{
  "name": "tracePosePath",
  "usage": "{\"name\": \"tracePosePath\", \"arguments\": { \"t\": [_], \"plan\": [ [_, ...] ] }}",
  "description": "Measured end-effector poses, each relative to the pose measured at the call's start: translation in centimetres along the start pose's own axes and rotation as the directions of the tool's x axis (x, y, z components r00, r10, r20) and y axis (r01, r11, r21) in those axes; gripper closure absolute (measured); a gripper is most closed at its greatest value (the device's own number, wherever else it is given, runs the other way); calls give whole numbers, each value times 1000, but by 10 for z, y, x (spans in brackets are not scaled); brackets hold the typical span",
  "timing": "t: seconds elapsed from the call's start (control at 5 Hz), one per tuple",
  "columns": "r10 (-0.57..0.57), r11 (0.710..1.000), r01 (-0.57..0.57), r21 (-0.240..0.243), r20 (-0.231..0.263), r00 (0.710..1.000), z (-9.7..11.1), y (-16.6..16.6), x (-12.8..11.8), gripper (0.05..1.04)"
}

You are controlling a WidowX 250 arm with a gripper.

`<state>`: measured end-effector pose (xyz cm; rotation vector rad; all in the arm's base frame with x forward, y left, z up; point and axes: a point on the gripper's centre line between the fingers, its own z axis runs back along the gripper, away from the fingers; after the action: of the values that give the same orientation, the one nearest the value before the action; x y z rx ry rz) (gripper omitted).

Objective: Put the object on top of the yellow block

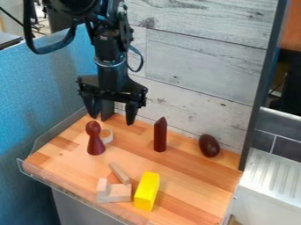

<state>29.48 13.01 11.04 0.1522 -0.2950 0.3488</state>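
Note:
The black gripper (pixel 111 115) hangs open over the back left of the wooden table, its two fingers wide apart with nothing between them. Just below it stands a dark red pawn-shaped piece (pixel 95 143), upright. The yellow block (pixel 146 191) lies near the front edge, well in front of the gripper, and nothing rests on its top. To the gripper's right a dark red pointed post (pixel 160 136) stands upright. Farther right is a dark brown egg-shaped piece (pixel 208 146). Which of these the task means by the object, I cannot tell.
A pale ring (pixel 106 136) is partly behind the pawn-shaped piece. Left of the yellow block are a notched wooden piece (pixel 117 193) and a slim wooden stick (pixel 119 173). A clear rim (pixel 64 190) edges the front; plank-patterned panels (pixel 194 70) stand behind.

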Motion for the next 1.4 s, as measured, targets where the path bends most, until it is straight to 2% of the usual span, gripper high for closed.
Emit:
{"name": "tracePosePath", "arguments": {
  "t": [0.2,0.6,0.8,1.0,1.2,1.4],
  "plan": [
    [7,1000,-7,-2,-38,999,-10,-2,-5,83],
    [79,997,-77,31,-86,993,-35,3,25,83],
    [87,996,-85,26,-88,992,-46,2,42,83],
    [58,998,-55,44,-68,996,-58,-7,51,83],
    [83,993,-78,85,-56,995,-72,-3,64,83],
    [102,987,-92,134,-68,992,-85,10,62,83]
  ]
}}
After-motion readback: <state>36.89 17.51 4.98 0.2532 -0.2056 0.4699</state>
